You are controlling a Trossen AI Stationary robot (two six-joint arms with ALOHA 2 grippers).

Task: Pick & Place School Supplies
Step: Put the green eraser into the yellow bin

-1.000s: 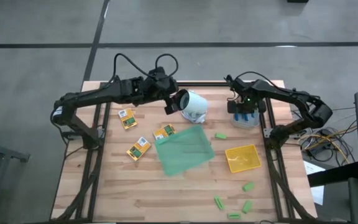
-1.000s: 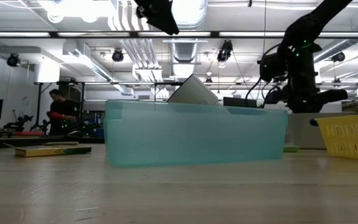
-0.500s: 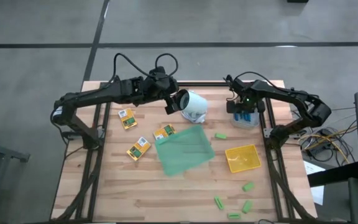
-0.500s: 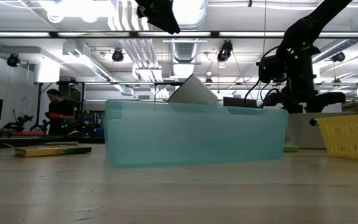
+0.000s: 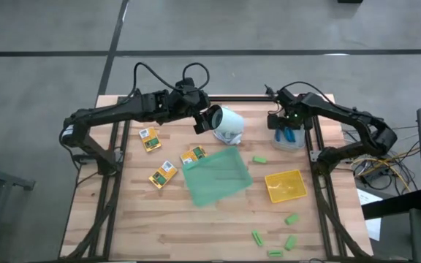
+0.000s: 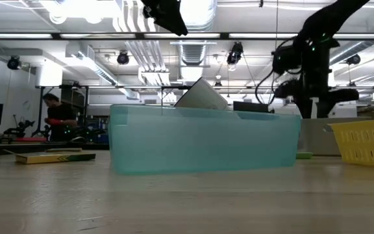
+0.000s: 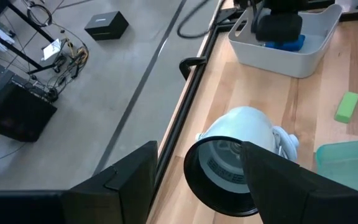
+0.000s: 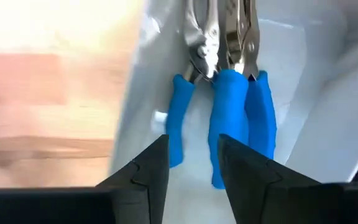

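We see the left gripper [image 5: 205,119] spread apart, hovering just beside and above a pale cup [image 5: 229,124] lying on its side. Farther right, the right gripper [image 5: 287,120] hangs with fingers parted and empty, directly over the blue-handled tools [image 8: 229,118] lying in a white bin [image 5: 289,143].

High view: overhead, steeply down, whole wooden table [image 5: 196,226] in frame. Low view: tabletop height, level, close behind the translucent green tray [image 6: 203,140], facing the room. Left wrist: looks down past the pale cup to the white bin [image 7: 284,50] (also in the high view, beyond the tray). Right wrist: very close, down into that bin at the blue-handled tools [image 8: 232,118].
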